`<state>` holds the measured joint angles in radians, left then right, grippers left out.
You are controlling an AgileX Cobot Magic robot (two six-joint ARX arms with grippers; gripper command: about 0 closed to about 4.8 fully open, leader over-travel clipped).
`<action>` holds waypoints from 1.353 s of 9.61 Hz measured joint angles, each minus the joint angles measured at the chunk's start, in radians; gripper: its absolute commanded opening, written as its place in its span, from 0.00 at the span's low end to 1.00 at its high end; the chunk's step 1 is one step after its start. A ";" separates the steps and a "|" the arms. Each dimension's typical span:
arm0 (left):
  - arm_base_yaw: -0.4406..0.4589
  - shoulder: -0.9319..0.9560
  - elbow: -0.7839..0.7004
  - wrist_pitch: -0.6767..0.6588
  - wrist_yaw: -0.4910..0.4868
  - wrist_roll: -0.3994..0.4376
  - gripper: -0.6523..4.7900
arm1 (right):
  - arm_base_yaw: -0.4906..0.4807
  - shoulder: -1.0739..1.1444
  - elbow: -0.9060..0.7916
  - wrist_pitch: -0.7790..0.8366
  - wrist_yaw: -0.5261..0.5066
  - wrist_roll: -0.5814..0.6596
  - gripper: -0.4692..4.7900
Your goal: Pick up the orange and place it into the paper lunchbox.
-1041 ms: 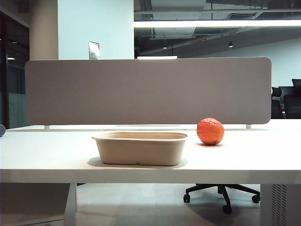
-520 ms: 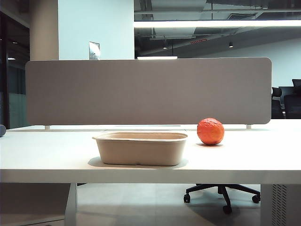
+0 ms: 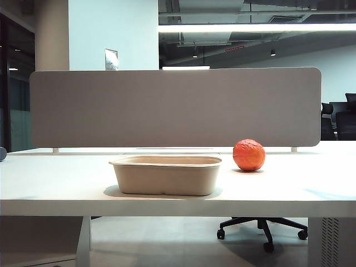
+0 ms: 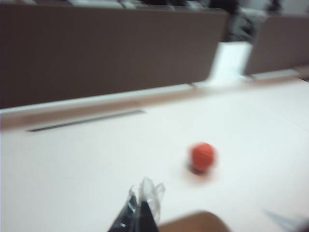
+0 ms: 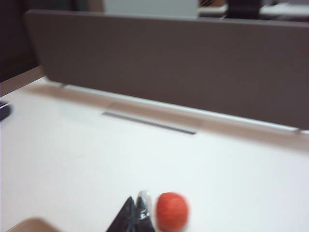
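The orange, reddish and wrinkled, sits on the white table to the right of the paper lunchbox, a beige oblong tray near the front edge. Neither arm shows in the exterior view. In the blurred left wrist view my left gripper hangs over the table with its tips together, short of the orange, and the lunchbox rim lies just beside it. My right gripper is shut and empty, well away from the orange and not touching it. A corner of the lunchbox shows.
A long grey partition panel stands along the table's far edge. A narrow cable slot runs in the tabletop before it. A dark object lies at the table's left end. An office chair base stands under the table.
The orange and the lunchbox have not moved. Faint shadows have appeared on the table's near corners in the exterior view.
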<state>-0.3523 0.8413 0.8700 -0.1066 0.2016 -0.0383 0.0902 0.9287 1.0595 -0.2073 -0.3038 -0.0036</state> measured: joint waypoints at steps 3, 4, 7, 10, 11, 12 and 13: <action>-0.146 0.065 0.004 -0.037 0.022 0.000 0.11 | 0.053 0.058 0.000 0.012 -0.015 0.000 0.08; -0.196 0.091 0.004 -0.065 0.019 0.000 0.11 | 0.066 0.071 0.000 0.031 -0.014 0.000 0.08; -0.299 0.187 0.001 -0.143 -0.002 0.019 0.11 | 0.084 0.092 0.000 0.095 -0.012 0.000 0.08; -0.325 0.252 -0.206 -0.032 -0.003 0.045 0.11 | 0.082 0.106 0.003 0.006 -0.007 0.000 0.08; -0.325 0.251 -0.311 0.125 -0.003 0.041 0.11 | 0.082 0.106 0.004 -0.109 -0.016 0.000 0.08; -0.325 0.251 -0.328 0.145 -0.003 0.040 0.11 | 0.082 0.106 0.004 -0.129 -0.029 0.000 0.08; -0.325 0.251 -0.349 0.170 -0.004 0.031 0.11 | 0.082 0.106 0.004 -0.158 -0.058 0.000 0.08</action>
<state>-0.6769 1.0920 0.5209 0.0635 0.1978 -0.0071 0.1722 1.0351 1.0637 -0.3649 -0.3614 -0.0036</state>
